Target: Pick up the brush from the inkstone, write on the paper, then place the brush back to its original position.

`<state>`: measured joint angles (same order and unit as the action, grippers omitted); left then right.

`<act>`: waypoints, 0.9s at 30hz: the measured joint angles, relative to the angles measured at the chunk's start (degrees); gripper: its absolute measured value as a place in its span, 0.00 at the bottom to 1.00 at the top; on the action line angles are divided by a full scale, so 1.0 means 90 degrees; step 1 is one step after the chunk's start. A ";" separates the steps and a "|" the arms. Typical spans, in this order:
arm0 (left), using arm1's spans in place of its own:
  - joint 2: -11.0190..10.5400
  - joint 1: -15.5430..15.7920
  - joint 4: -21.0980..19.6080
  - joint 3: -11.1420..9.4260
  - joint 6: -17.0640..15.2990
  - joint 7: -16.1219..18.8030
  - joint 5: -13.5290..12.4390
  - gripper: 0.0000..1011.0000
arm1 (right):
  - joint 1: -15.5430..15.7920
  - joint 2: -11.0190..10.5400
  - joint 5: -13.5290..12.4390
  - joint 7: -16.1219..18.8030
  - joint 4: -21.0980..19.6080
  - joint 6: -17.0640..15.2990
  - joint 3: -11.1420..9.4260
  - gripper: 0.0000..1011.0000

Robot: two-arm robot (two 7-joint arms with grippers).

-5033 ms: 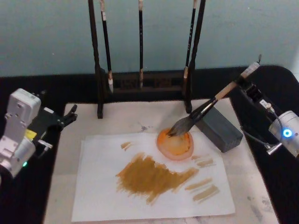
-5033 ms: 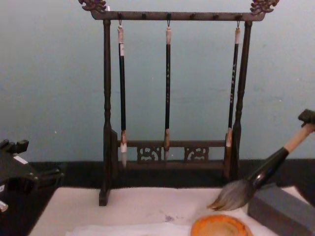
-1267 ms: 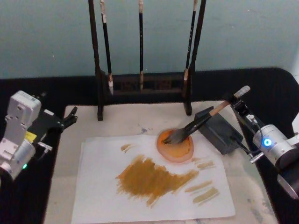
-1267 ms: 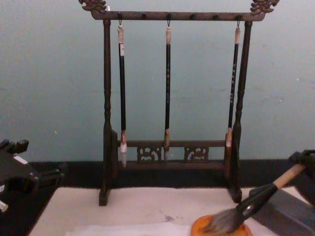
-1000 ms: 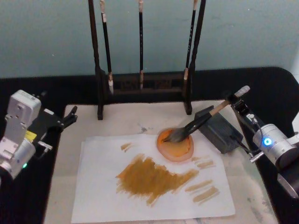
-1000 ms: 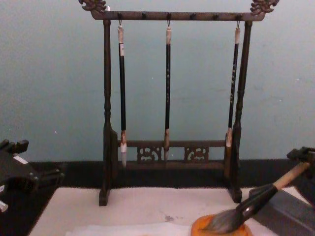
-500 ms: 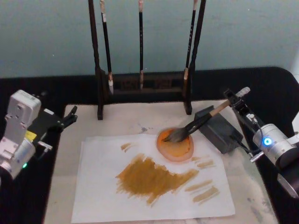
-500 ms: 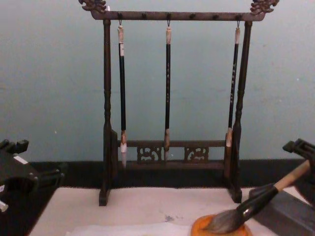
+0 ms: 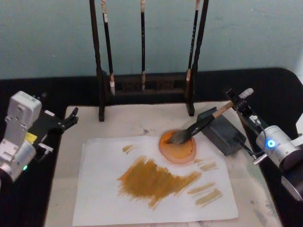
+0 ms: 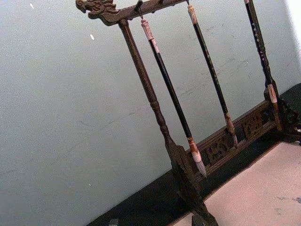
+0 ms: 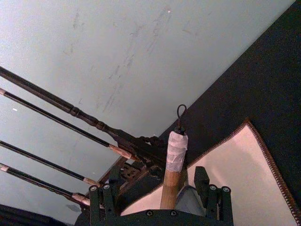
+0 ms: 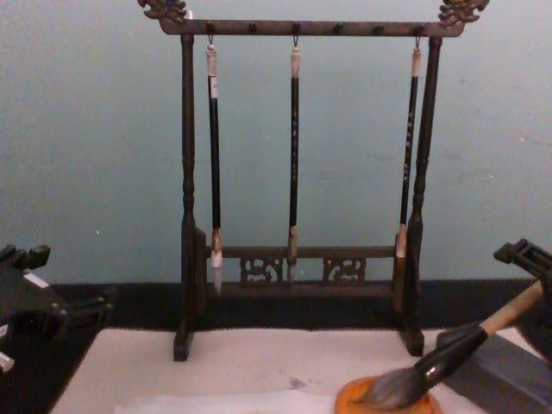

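Observation:
The brush (image 9: 199,125) lies tilted, its bushy tuft resting in an orange dish (image 9: 179,150) and its black ferrule propped on the grey inkstone (image 9: 223,135). In the chest view the brush (image 12: 448,354) slopes up to the right. My right gripper (image 9: 239,100) is open around the tan handle's taped end (image 11: 173,155), with its fingers (image 11: 210,194) standing clear on both sides. The white paper (image 9: 104,189) carries ochre strokes beside the dish. My left gripper (image 9: 71,117) stays parked and open at the mat's left edge.
A dark wooden rack (image 9: 142,85) with three thin hanging brushes (image 12: 293,155) stands at the back of the cream mat (image 9: 128,120). Black tabletop (image 9: 279,90) surrounds the mat. A teal wall is behind.
Five seconds ago my right gripper held the brush above the dish. It has since lowered the tuft into the dish, laid the ferrule on the inkstone and opened around the handle.

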<state>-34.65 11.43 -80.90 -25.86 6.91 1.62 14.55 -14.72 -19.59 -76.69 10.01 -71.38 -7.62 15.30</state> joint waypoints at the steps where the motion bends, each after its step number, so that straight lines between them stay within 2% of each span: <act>1: 0.0000 0.0000 0.0000 0.0000 0.0000 0.0000 0.0000 1.00 | 0.0000 -0.0008 -0.0001 0.0000 0.0000 0.0001 0.0007 0.99; 10: 0.0000 0.0000 0.0000 0.0000 0.0000 0.0000 0.0000 1.00 | 0.0152 -0.0156 -0.0193 -0.0110 -0.0190 0.0051 0.0041 0.99; 12: 0.0000 0.0000 0.0000 0.0000 0.0000 0.0000 0.0000 1.00 | 0.0316 -0.0261 -0.0301 -0.0230 -0.0411 0.0084 0.0021 0.99; 18: 0.0000 0.0000 0.0000 0.0000 0.0000 0.0000 0.0000 1.00 | 0.0672 -0.0463 -0.0338 -0.0445 -0.0884 0.0238 0.0027 0.99; 24: 0.0000 0.0000 0.0000 0.0000 0.0000 0.0000 0.0000 1.00 | 0.1001 -0.0665 -0.0299 -0.0600 -0.1363 0.0424 0.0095 0.99; 27: 0.0000 0.0000 0.0000 0.0000 0.0000 0.0000 0.0000 1.00 | 0.1103 -0.0777 -0.0074 -0.0678 -0.1572 0.0602 0.0191 0.99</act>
<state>-34.65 11.43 -80.90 -25.86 6.91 1.62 14.55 -4.80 -26.58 -77.35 3.91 -85.52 -2.21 17.02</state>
